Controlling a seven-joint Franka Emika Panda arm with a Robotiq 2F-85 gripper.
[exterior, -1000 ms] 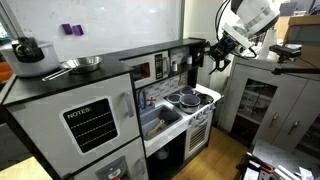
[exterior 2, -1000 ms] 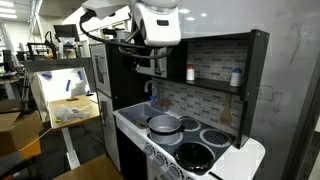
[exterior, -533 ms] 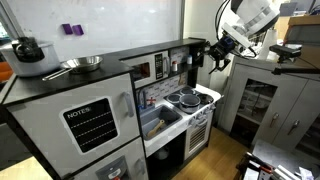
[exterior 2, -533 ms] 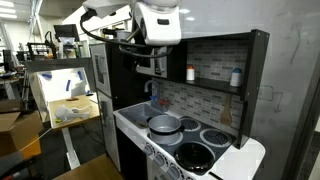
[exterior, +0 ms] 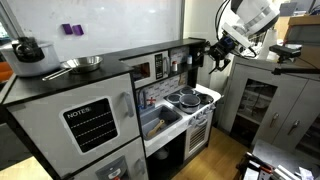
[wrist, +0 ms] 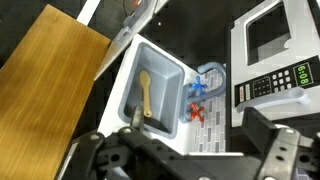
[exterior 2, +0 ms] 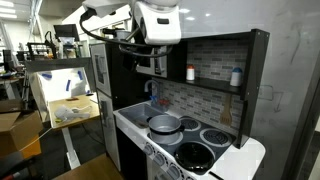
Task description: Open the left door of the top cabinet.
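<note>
The top cabinet (exterior: 170, 50) is a long black-framed unit above the toy kitchen's counter, also visible in an exterior view (exterior 2: 225, 40). Its left door (exterior: 141, 70) has a pale frame and dark window and looks shut, with a black button panel (exterior: 159, 68) beside it. In the wrist view the left door (wrist: 272, 35) lies at the upper right above a keypad with a green display (wrist: 275, 85). My gripper (exterior: 218, 55) hangs off the cabinet's right end, apart from it. In the wrist view the gripper (wrist: 190, 160) is open and holds nothing, its fingers (wrist: 280, 145) spread along the bottom edge.
A grey fridge block with a "NOTES" board (exterior: 90, 120) stands left, a pot (exterior: 28, 48) and pan (exterior: 80, 64) on top. Below the cabinet are a sink (wrist: 170, 95) holding a wooden spoon (wrist: 145, 95), and a stove with pots (exterior: 185, 98). A grey metal cabinet (exterior: 260, 100) stands right.
</note>
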